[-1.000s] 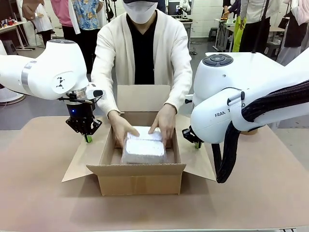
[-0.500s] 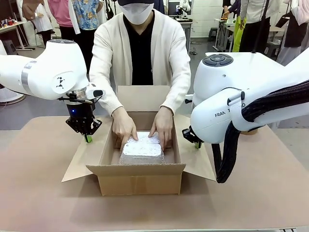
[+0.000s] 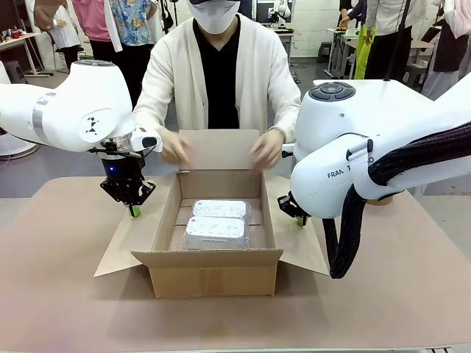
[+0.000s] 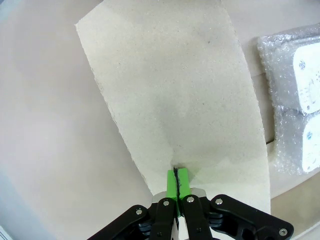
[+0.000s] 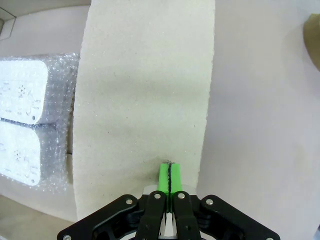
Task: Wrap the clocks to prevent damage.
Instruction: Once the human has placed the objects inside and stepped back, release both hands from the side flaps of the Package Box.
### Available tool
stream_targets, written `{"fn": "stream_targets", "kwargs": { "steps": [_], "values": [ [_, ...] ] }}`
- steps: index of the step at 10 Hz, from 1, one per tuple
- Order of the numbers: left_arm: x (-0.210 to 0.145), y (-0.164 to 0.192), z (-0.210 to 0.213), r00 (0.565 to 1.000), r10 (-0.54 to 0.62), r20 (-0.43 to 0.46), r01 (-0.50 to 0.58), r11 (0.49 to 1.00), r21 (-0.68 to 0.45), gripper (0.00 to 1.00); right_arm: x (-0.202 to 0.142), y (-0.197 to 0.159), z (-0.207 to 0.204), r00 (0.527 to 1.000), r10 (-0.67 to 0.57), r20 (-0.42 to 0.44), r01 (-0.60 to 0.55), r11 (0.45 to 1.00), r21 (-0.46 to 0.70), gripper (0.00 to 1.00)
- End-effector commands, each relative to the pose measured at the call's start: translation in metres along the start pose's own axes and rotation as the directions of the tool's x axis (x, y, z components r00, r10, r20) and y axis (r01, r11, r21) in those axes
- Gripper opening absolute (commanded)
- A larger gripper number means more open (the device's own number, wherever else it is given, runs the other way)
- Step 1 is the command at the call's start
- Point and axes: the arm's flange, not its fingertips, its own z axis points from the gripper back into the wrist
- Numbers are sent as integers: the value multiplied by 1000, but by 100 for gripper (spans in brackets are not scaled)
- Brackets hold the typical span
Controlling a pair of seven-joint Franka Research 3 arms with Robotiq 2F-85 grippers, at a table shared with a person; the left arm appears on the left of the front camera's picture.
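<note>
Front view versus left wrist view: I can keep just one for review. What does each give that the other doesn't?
Front view: the person's hands at the rear flap of the cardboard box, and the right arm. Left wrist view: the left gripper's shut green pads, tips meeting the side flap. Both: the bubble-wrapped clocks lying in the box.

The person's hands, which were pressing on the bubble-wrapped bundle [image 3: 215, 224] inside the cardboard box [image 3: 213, 271], have lifted away. They are now at the upright far flap [image 3: 218, 149], one hand [image 3: 175, 147] at its left edge and the other hand [image 3: 266, 149] at its right edge. The bundle, held higher in the box a second ago, has settled lower and lies uncovered, two white shapes showing through the wrap.
</note>
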Motion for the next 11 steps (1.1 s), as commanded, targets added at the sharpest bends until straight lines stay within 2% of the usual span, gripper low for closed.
{"fn": "stream_targets", "kwargs": {
  "steps": [1, 11],
  "values": [
    [0, -1, -1, 1000, -2, 1, 2, 1000, 2, 0, -2, 0, -3, 1000, 0, -6, 0, 1000, -1, 1],
    [0, -1, -1, 1000, -2, 1, 2, 1000, 2, 0, -2, 0, -3, 1000, 0, -6, 0, 1000, -1, 1]
  ]
}}
